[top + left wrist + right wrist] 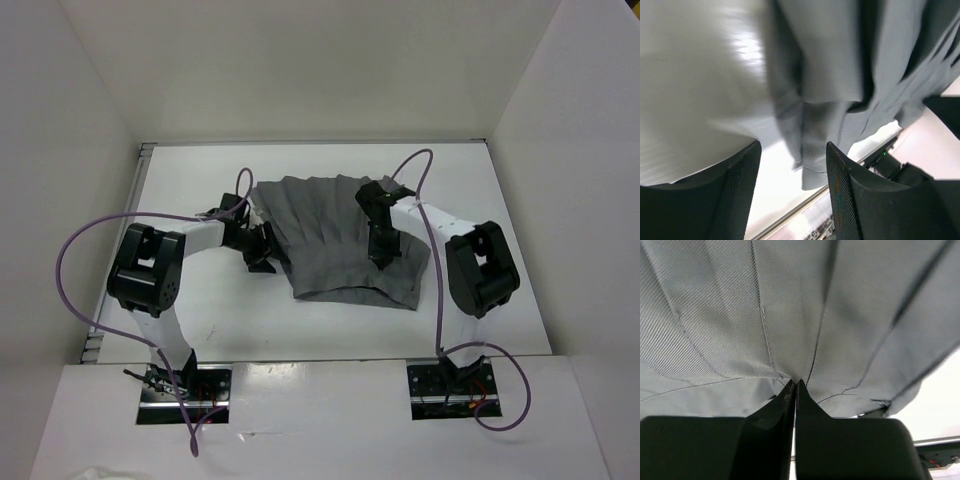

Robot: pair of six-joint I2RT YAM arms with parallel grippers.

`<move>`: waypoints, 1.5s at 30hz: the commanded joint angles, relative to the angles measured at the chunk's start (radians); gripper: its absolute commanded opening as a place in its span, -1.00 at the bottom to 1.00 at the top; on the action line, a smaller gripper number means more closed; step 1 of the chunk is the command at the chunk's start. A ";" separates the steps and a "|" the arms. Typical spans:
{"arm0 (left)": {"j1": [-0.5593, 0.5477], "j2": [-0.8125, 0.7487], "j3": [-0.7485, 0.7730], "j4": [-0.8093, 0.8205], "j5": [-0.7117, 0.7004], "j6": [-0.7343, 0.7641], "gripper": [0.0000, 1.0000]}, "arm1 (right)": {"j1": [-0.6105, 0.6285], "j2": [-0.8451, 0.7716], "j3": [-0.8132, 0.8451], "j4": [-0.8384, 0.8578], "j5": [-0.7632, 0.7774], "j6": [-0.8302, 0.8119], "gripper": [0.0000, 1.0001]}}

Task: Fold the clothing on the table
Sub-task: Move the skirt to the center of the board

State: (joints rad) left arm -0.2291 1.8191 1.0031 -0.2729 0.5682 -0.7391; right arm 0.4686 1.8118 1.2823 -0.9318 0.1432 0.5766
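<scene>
**Top external view.**
- Item: grey clothing (340,240), one piece, wrinkled, spread on the white tabletop (190,180).
- Left claw (262,262) stood at the garment's left edge. The cloth lay just to its right and bare tabletop to its left. Its state could not be told from this height.
- Right claw (383,258) pointed down onto the cloth. Grey fabric lay on every side of it, with the garment's near hem just below its tip.
- A purple cable (75,250) looped off each arm.

**Left wrist view.**
- Left claw (790,185) was released, and both dark fingers (735,195) stood well apart.
- The clothing (840,75) hung in blurred folds ahead of the claw and to its right. One folded edge reached down into the gap between the fingers, and no finger was seen touching it.
- Bare tabletop (700,75) filled the area ahead and to the left of the claw.

**Right wrist view.**
- Right claw (795,386) was clenched, with its fingertips pressed together and no gap between them.
- The clothing (790,305) filled nearly all the area ahead of the claw. Its creases and a stitched seam ran together at the fingertips, where a small pinch of fabric was grasped.
- A strip of white tabletop (940,400) showed to the right of the claw, past the garment's edge.
</scene>
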 commanded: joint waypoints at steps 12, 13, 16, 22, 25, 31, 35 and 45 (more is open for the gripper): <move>0.039 -0.037 -0.004 -0.017 -0.002 0.023 0.24 | -0.099 -0.185 -0.001 -0.253 0.285 0.123 -0.06; 0.030 -0.037 0.008 -0.028 -0.002 0.033 0.24 | -0.099 -0.175 -0.001 -0.252 0.271 0.123 0.04; -0.002 -0.027 0.020 -0.037 0.007 0.033 0.24 | -0.099 -0.175 0.040 -0.252 0.271 0.123 0.21; -0.026 -0.026 0.057 -0.037 0.035 0.023 0.24 | -0.079 -0.109 0.134 -0.158 0.142 0.020 0.06; -0.026 -0.008 0.092 -0.037 0.035 0.014 0.24 | -0.039 0.027 0.123 -0.076 0.067 -0.012 -0.32; -0.026 -0.030 0.092 -0.037 0.024 0.004 0.24 | 0.011 0.228 0.101 0.042 -0.124 -0.049 -0.46; -0.012 -0.043 0.092 -0.048 0.013 0.004 0.24 | 0.050 0.310 0.176 0.085 -0.249 -0.069 -0.46; 0.085 -0.133 0.152 -0.106 -0.016 0.014 0.24 | -0.008 0.435 0.446 0.258 -0.524 0.006 -0.46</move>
State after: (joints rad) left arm -0.1627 1.7741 1.1130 -0.3473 0.5644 -0.7364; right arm 0.4938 2.2044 1.6825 -0.8722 -0.2878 0.5343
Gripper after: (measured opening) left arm 0.622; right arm 0.268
